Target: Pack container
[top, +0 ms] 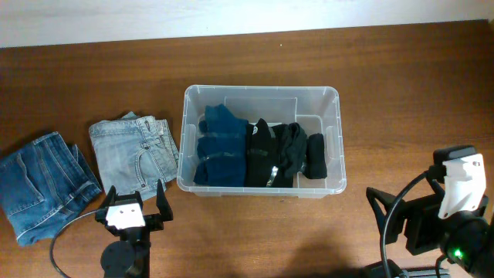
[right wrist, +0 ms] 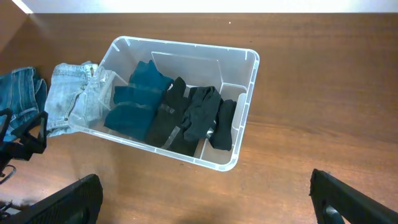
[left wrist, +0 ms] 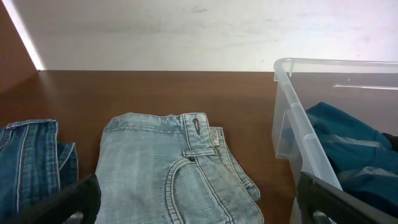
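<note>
We had the container [top: 333, 131] mid-counter [top: 401, 77], folded dark clothes [top: 255, 150] lined along its near side, seemingly to leave room, and the left arm's fingers [top: 160, 197] and right arm's fingers [right wrist: 68, 202] spread empty, the left facing the light jeans [top: 135, 147], likely next.

The top camera looks straight down on the whole table [top: 401, 77]. The left wrist camera sits low by the light jeans [left wrist: 161, 168]; the right one higher. All see the container [top: 260, 88].
</note>
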`<state>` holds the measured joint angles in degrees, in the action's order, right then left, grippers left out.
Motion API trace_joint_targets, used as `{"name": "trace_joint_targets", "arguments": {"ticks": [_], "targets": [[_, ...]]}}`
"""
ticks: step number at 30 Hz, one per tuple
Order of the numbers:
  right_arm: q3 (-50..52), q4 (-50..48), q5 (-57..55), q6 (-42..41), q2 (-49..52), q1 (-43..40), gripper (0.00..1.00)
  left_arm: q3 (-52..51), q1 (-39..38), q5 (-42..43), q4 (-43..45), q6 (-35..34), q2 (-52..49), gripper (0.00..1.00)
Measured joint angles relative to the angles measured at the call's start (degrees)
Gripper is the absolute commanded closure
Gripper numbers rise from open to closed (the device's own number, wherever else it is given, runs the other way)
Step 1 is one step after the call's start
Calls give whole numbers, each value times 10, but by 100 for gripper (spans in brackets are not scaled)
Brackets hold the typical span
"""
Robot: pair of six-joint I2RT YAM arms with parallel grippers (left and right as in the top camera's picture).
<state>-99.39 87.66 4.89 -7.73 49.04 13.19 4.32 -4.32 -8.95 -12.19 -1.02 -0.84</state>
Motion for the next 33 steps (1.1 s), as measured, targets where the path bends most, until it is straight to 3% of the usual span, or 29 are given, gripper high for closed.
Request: {"name": "trace_joint_targets", "arguments": {"ticks": [6,13,18,27,33], "targets": [[79,-60,-4,0,-99,-9,1,0,0,0,0,0,0,0],[260,-180,-19,0,-310,-33,1,0,0,0,0,0,0,1],[418,-307,-30,0,-398,-60,2,0,0,0,0,0,0,1],[695,-620,-36,1,-452,-72,1,0,0,0,0,0,0,1],[819,-777,-37,0,-455,-72,2,0,0,0,0,0,0,1]]}}
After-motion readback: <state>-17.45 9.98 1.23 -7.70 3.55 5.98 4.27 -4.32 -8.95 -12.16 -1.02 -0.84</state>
